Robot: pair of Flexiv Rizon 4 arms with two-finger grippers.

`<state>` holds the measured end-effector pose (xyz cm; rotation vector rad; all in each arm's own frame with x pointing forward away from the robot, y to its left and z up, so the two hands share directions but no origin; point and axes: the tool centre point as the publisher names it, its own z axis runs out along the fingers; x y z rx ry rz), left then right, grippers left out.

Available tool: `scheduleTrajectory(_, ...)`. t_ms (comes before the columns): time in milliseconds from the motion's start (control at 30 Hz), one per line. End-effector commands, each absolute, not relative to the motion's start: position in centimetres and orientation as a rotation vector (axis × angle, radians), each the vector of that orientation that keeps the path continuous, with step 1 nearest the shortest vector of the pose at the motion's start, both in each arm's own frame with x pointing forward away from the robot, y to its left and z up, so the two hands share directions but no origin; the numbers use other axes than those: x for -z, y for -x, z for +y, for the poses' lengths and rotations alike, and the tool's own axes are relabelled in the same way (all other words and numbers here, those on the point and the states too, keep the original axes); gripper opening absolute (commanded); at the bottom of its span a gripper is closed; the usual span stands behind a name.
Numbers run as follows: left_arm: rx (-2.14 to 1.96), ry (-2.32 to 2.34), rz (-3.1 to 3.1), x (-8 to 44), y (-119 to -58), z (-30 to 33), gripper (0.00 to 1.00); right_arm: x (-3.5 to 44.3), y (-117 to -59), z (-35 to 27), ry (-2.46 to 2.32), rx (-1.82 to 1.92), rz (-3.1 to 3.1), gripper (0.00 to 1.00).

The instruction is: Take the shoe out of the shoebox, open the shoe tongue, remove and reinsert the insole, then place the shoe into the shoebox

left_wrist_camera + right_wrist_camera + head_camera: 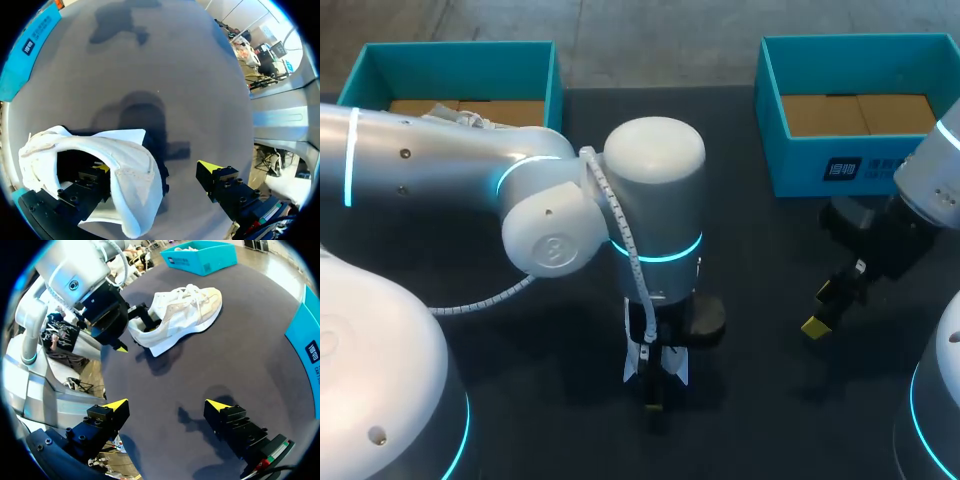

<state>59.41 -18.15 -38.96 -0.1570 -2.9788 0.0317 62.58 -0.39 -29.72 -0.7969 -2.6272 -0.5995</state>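
A white sneaker [182,310] stands upright on the dark table, toe toward the far teal box. My left gripper [155,167] stands open over its heel end. One finger is down inside the shoe's opening [125,165]; the other finger [212,172] hangs outside, well apart from the shoe. In the head view the left arm covers nearly all of the shoe, and its gripper [655,392] points down at mid-table. My right gripper [167,405] is open and holds nothing, a good way from the sneaker; the head view shows this right gripper [825,308] low at the right.
A teal shoebox [820,165] with a bare cardboard floor stands at the back right. A second teal box [460,60] at the back left holds another white shoe [470,118]. Bare dark table lies between my two grippers.
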Motion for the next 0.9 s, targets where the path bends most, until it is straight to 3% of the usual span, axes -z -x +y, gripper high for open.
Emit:
scheduleTrajectory(33,-0.024,0.154,-2.984,39.52,-59.25,-18.35,0.95,29.74,-62.48,-0.36,0.799,0.598,-2.63,1.0)
scheduleTrajectory(167,-0.02,0.149,-2.989,39.73,-59.25,-18.22,0.85,29.74,-62.48,-0.36,0.799,0.598,-2.63,1.0)
scheduleTrajectory(267,-0.017,0.141,-2.993,39.88,-59.34,-18.13,0.63,29.74,-62.48,-0.36,0.799,0.598,-2.63,1.0)
scheduleTrajectory(367,-0.016,0.139,-2.994,40.05,-59.48,-18.02,0.6,29.74,-62.48,-0.36,0.799,0.598,-2.63,1.0)
scheduleTrajectory(500,-0.016,0.128,-2.995,40.2,-59.7,-17.9,0.42,29.74,-62.48,-0.36,0.799,0.598,-2.63,1.0)
scheduleTrajectory(567,-0.015,0.125,-2.995,40.25,-59.75,-17.86,0.27,29.74,-62.48,-0.36,0.799,0.598,-2.63,1.0)
scheduleTrajectory(600,-0.014,0.121,-2.996,40.27,-59.8,-17.83,0.04,29.74,-62.48,-0.36,0.799,0.598,-2.63,1.0)
scheduleTrajectory(633,-0.015,0.119,-2.996,40.29,-59.87,-17.8,0.0,29.74,-62.48,-0.36,0.799,0.598,-2.63,1.0)
scheduleTrajectory(900,-0.03,0.116,-2.999,39.96,-60.07,-17.46,0.0,29.74,-62.48,-0.36,0.799,0.598,-2.63,1.0)
